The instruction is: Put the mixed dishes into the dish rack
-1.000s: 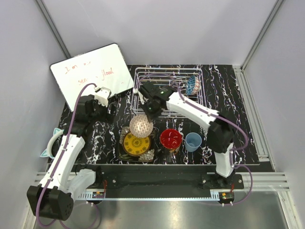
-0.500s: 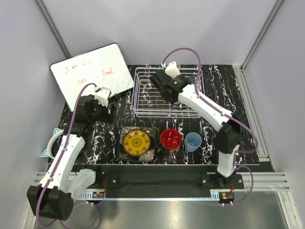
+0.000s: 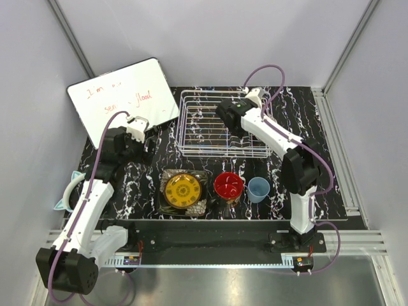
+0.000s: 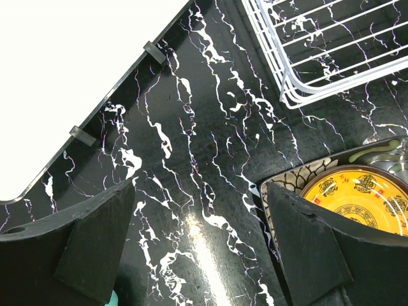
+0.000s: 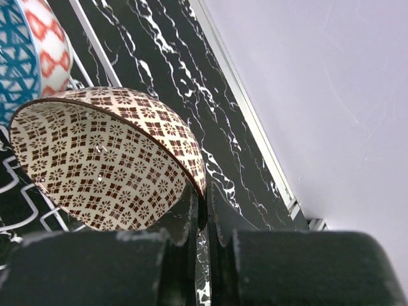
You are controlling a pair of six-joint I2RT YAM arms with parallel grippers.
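- right gripper (image 5: 204, 210) pinches the rim of a brown-patterned bowl (image 5: 108, 159) beside the blue patterned bowl (image 5: 25, 57), over the dish rack (image 3: 197, 137)
- left gripper (image 4: 197, 236) hangs wide open

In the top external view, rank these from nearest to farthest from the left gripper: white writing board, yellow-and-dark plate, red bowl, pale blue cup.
From the left gripper:
1. White writing board, just behind it, at the back left.
2. Yellow-and-dark plate, at the front, left of centre.
3. Red bowl, front centre.
4. Pale blue cup, farthest to the right.
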